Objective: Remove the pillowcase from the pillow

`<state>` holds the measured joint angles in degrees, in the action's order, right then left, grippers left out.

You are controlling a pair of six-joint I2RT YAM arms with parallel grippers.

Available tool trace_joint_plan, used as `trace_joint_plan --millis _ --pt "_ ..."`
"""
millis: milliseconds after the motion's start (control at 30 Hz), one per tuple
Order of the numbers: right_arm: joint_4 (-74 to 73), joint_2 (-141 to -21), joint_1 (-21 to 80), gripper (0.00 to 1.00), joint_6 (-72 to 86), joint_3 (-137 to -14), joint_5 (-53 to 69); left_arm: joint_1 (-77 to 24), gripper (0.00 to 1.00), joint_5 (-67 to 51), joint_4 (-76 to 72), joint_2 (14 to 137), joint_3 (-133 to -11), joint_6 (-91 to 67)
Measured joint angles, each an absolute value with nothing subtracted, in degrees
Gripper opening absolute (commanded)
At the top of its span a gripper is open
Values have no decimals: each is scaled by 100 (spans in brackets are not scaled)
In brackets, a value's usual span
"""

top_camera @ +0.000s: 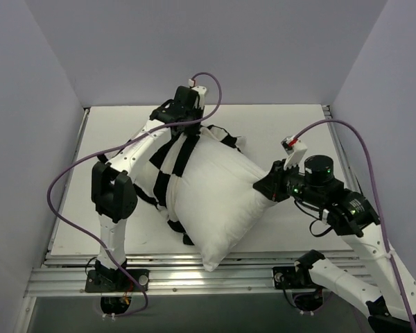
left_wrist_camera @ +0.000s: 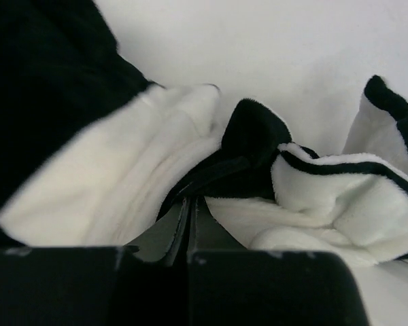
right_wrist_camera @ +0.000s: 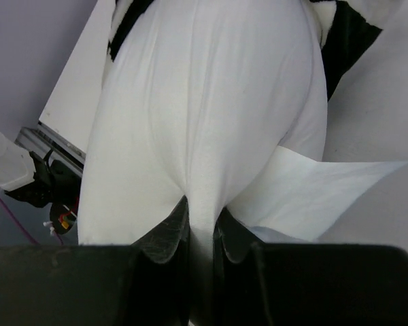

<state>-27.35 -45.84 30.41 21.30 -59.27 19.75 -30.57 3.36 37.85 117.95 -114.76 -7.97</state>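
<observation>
The plain white pillow (top_camera: 218,201) is held up at an angle over the middle of the table, most of it bare. The black and white checkered pillowcase (top_camera: 168,166) is bunched over its far left end. My left gripper (top_camera: 182,121) is shut on a fold of the pillowcase (left_wrist_camera: 211,173) at the far end; the jaws are pressed together. My right gripper (top_camera: 269,186) is shut on the pillow's right corner, with white fabric (right_wrist_camera: 204,136) pinched between the fingers (right_wrist_camera: 166,231). A white tag (right_wrist_camera: 326,190) sticks out beside them.
Grey walls enclose the table on the left, back and right. The metal rail (top_camera: 194,277) runs along the near edge, and the pillow's near corner overhangs it. Purple cables (top_camera: 69,180) loop off both arms.
</observation>
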Motion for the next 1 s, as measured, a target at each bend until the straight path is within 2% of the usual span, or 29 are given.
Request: trace_joint_plan --millis 233,400,467,500,567,600,633,700,733,800,833,933,1000 --pt "-3927 -4600 3044 0 1887 -7649 1313 -2792 2 836 3688 11876 -11620 -884" --pt "-4154 -4600 3044 0 1848 -7592 808 -2696 5 760 3671 12086 -11869 -1092" --pt "-4018 -4576 3044 0 1894 -7205 628 -2624 18 711 3610 12081 -11810 -1201" --pt "-3964 -4571 3044 0 1931 -6984 515 -2567 35 692 3531 12016 -11677 -1249" --pt "-3741 -4650 3048 0 2010 -6484 242 -2449 49 642 3275 11743 -11220 -1378" --pt "-3658 -4740 3048 0 2053 -6320 123 -2390 60 602 3148 11552 -10919 -1448" --pt "-3566 -4864 3046 0 2080 -6198 19 -2349 66 585 3028 11284 -10573 -1498" --pt "-3404 -5192 3015 6 2104 -6088 -143 -2316 77 604 2838 10549 -9802 -1612" --pt "-3317 -5382 2971 10 2112 -6086 -211 -2324 86 642 2729 10110 -9380 -1640" --pt "-3120 -5739 2757 28 2132 -6090 -257 -2401 92 738 2630 9148 -8626 -1697" --pt "-3017 -5902 2596 43 2143 -6093 -268 -2480 96 786 2547 8659 -8281 -1747" --pt "-2794 -6383 2156 71 2189 -6143 -325 -2860 97 932 2311 7218 -7279 -1927" --pt "-2714 -6678 2038 79 2220 -6265 -482 -3105 97 956 2222 6442 -6659 -2095"
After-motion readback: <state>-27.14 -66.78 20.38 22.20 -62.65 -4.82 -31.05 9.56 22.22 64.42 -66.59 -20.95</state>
